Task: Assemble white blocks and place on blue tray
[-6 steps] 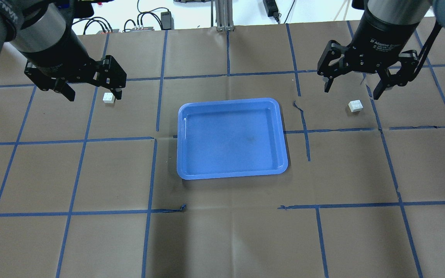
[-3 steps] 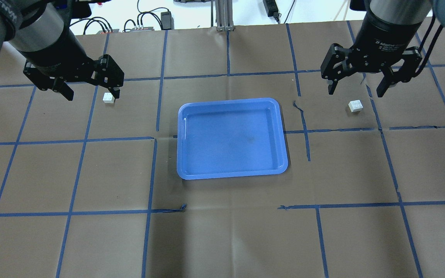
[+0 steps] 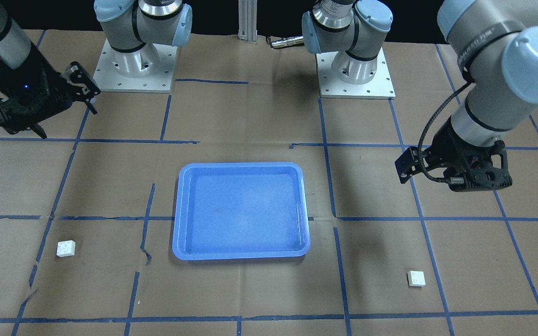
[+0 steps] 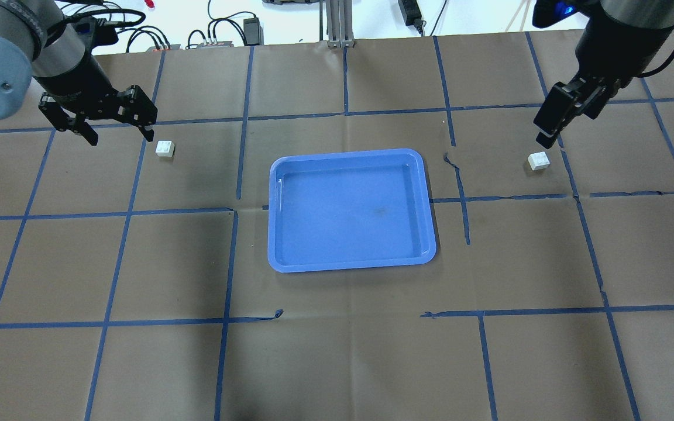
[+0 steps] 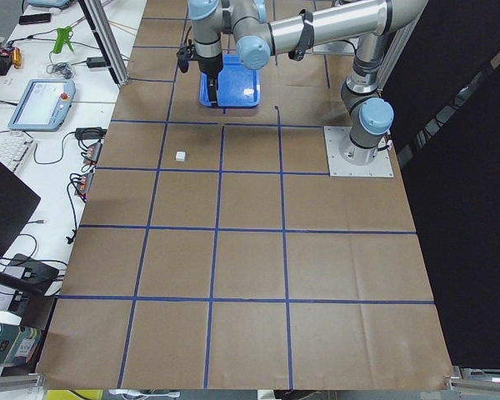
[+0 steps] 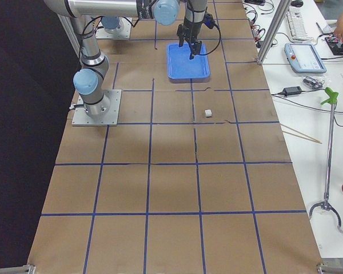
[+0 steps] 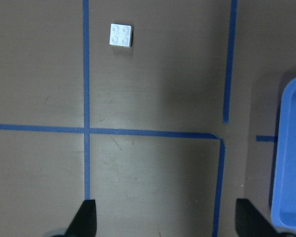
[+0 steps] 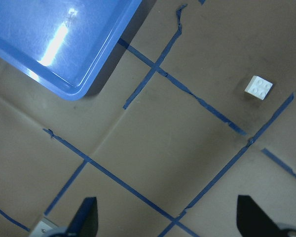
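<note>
Two white blocks [image 4: 165, 149] [image 4: 539, 160] flank one blue tray [image 4: 348, 153]; both grippers' [image 4: 120, 139] [image 4: 545, 138] jaws apart.

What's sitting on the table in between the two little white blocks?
The blue tray sits between the left white block and the right white block, touching neither. The overhead view shows it best.

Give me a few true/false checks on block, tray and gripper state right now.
1. The left-side block and right-side block lie on the table, outside the blue tray. True.
2. The blocks are already joined. False: they lie apart, on opposite sides of the tray.
3. The left gripper holds a block. False: it is open and empty.
4. The right gripper is open. True.
</note>
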You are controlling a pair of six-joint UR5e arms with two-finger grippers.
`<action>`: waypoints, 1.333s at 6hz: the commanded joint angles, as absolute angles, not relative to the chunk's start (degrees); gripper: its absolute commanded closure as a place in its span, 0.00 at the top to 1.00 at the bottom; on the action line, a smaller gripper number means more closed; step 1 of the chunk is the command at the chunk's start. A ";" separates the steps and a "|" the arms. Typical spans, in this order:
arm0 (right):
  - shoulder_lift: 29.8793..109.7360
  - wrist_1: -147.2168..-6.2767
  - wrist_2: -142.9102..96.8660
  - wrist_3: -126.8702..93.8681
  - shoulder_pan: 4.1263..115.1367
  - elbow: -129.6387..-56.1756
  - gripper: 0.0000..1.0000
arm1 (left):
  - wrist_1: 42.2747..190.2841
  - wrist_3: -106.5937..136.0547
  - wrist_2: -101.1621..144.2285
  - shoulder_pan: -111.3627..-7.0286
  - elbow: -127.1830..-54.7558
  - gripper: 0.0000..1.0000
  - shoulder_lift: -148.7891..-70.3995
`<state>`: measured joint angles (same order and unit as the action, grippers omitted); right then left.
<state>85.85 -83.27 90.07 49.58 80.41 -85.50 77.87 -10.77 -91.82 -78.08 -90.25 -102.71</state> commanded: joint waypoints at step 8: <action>64.63 -96.59 70.35 128.75 62.41 -84.99 1.00 | 49.25 -21.18 -85.45 -73.21 -87.36 0.97 -127.87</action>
<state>67.95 -96.57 74.32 126.66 63.63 -84.78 51.37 -21.16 -87.14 -73.24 -87.39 -127.34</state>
